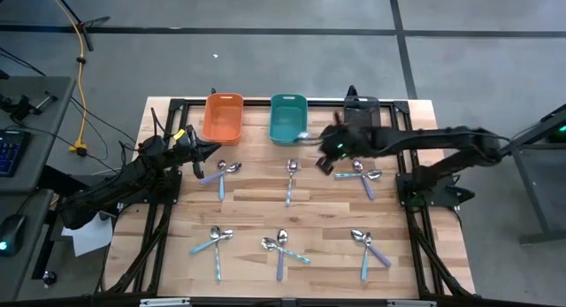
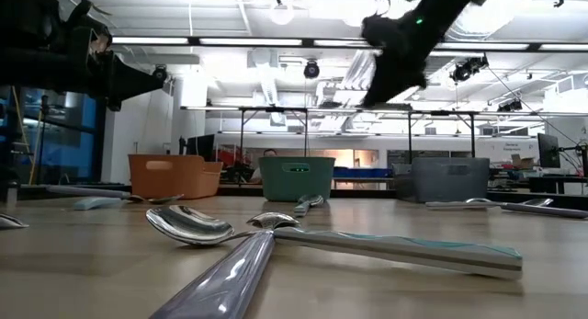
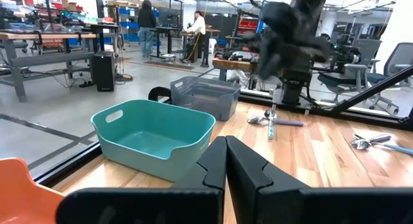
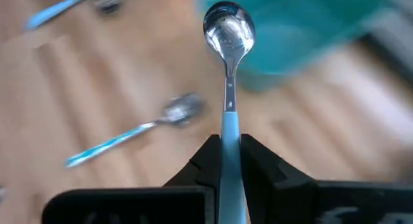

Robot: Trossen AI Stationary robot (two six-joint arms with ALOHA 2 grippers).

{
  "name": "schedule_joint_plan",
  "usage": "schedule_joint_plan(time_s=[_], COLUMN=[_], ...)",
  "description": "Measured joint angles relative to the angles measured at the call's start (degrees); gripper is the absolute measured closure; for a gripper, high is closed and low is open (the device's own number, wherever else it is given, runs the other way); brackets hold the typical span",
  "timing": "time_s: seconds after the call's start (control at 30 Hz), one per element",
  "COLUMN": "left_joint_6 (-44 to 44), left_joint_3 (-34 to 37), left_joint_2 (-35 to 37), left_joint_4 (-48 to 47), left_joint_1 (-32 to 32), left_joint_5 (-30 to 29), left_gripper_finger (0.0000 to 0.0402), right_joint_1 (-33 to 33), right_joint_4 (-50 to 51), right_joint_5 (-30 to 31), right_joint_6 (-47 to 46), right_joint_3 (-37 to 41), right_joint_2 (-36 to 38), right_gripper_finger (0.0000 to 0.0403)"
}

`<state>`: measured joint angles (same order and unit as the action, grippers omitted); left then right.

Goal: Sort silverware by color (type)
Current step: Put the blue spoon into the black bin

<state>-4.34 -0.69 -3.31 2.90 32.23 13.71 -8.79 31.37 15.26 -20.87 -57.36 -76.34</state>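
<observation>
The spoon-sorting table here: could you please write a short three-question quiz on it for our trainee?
1. True or false: the right gripper holds a spoon.
2. Which bin stands in the middle of the row: A orange, B teal, C grey?
3. Are the left gripper's fingers open or shut?

Key:
1. True; its handle is light blue.
2. B, the teal bin, between the orange bin and the grey bin.
3. Shut, holding nothing.

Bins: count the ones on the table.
3, in a row along the table's far edge: orange bin on the left, teal bin in the middle, dark grey bin on the right, partly under the right arm.
</observation>
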Motion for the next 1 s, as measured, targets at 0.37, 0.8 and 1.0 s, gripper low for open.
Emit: schedule_joint_plan(time_s=[0.37,0.8,1.0], left_joint_6=[-0.02,0.0,-0.02], left_joint_3=[0.0,0.0,0.0], left_joint_2=[-0.01,-0.02,-0.01], left_joint_4=[0.01,0.0,0.0], left_joint_1=[-0.01,0.0,-0.01], left_joint_5=[0.0,0.0,0.02], left_gripper_finger=[0.0402,0.0401,0.0402], right_joint_1=[-20.94,-38.86,-39.54], right_joint_4=[12.75,9.93,9.94], right_joint_5=[9.37,-0.19,-2.25], right_joint_6=[2.63,10.37,11.22], right_joint_3=[0.11,0.11,0.13], right_joint_2=[7.55,-4.1,-8.57], right_gripper_finger=[0.038,0.038,0.038])
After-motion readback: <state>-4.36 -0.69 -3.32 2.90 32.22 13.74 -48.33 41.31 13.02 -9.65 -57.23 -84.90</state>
